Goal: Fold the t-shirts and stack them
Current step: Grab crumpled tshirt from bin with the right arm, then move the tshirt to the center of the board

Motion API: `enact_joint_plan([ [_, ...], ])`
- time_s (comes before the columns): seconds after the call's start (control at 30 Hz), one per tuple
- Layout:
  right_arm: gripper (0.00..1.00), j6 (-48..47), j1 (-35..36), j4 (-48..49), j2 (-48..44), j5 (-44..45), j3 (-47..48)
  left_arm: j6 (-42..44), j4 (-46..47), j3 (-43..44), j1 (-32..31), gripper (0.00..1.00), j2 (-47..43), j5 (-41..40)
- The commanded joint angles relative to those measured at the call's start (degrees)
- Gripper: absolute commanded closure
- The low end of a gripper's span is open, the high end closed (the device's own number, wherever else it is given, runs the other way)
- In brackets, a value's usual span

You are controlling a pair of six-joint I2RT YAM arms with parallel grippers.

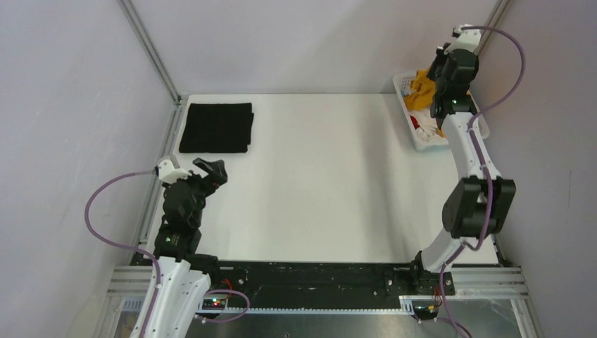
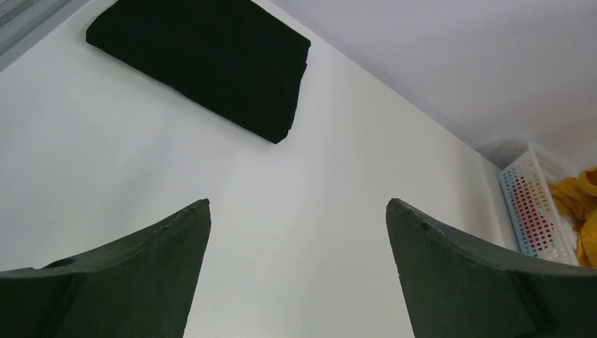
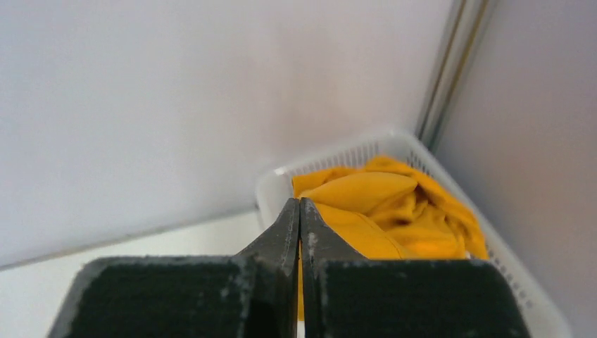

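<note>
Wall-side basket (image 3: 271, 184): shirt (image 3: 366, 193) perhaps touching pincer (image 3: 300, 202)

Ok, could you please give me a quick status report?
Left claw open, empty. Right claw shut at mustard shirt in basket. Black shirt folded. Nothing blocking.

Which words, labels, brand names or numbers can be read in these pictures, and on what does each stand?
No text can be read in any view.
black t-shirt: plain, no print.
mustard-orange t-shirt: no print on the part that shows.
white mesh basket: no label seen.
small board with red lights at the near edge: any marking is too small to read.
</note>
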Motion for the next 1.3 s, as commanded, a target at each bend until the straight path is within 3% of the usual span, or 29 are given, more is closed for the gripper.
enact_joint_plan([
  [0.0, 1.0, -9.4, 6.0, 10.4, -9.7, 5.6, -2.3, 0.6, 0.6, 0.1, 0.0, 0.02, -1.6, 0.2],
  [0.2, 1.0, -15.0, 17.5, 7.8, -18.4, 6.3, 4.0, 0.6, 0.3, -0.2, 0.0, 0.02, -3.3, 0.1],
  [0.3, 1.0, -18.9, 25.8, 5.8, -19.9, 7.8, 9.9, 0.4, 0.3, -0.4, -0.1, 0.02, -3.3, -0.1],
  [0.43, 1.0, -20.6, 31.2, 5.2, -20.8, 9.5, 12.0, 0.4, 0.0, -0.2, 0.0, 0.02, -2.7, 0.3],
  [0.77, 1.0, -20.5, 39.2, 5.0, -17.8, 8.2, 11.3, 0.6, -0.4, 0.5, -0.1, 0.02, -1.4, 1.4],
  [0.9, 1.0, -22.0, 45.0, 2.0, -12.4, 8.1, 20.2, 1.0, -0.6, 0.9, 0.0, 0.02, -1.0, 1.1],
  [0.97, 1.0, -28.0, 49.3, 2.5, -9.7, 11.7, 26.1, 0.9, -0.9, 0.8, -0.1, 0.02, -1.1, 1.0],
  [1.1, 1.0, -35.6, 55.4, 8.6, -7.9, 18.5, 24.2, 0.6, -1.0, 0.9, 0.0, 0.02, -1.4, 1.4],
  [1.27, 1.0, -32.4, 57.1, 10.3, -10.7, 20.4, 17.0, 0.2, -1.2, 1.2, 0.0, 0.02, -1.1, 2.5],
])
